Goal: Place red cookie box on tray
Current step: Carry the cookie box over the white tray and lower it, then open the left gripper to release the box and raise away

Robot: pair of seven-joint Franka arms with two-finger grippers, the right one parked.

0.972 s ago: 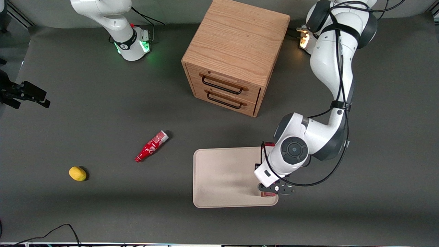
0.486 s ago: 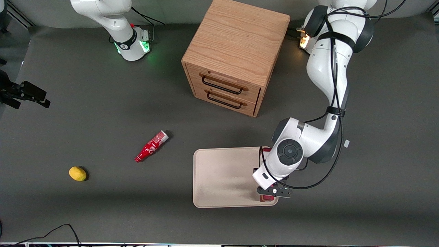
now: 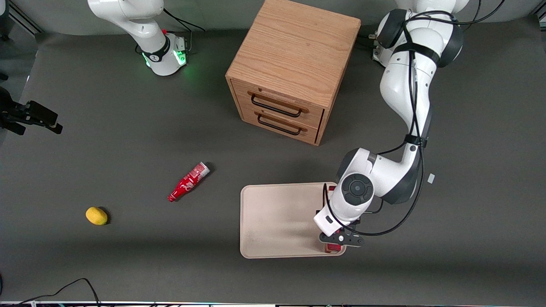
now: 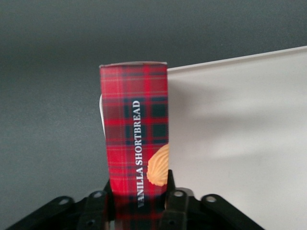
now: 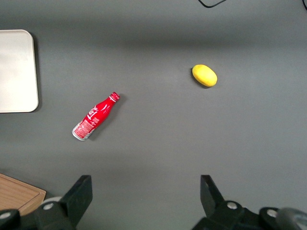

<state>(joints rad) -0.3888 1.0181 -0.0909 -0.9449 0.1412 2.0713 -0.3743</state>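
The left arm's black two-finger gripper (image 3: 337, 241) hangs over the working arm's end of the large flat cream-beige tray (image 3: 277, 219), at the tray's corner nearest the front camera. Its fingers (image 4: 177, 203) are clamped on the slim dark-red plaid cookie box (image 4: 136, 148), one pressing each long face near one end, so most of the carton sticks out past the fingertips. In the wrist view the box, lettered "VANILLA SHORTBREAD" with a tan cookie picture, lines up along the tray's edge, with grey table beside it. In the front view only the red ends of the box (image 3: 332, 247) show on both sides of the gripper, over the tray's rim; whether it touches the tray cannot be told.
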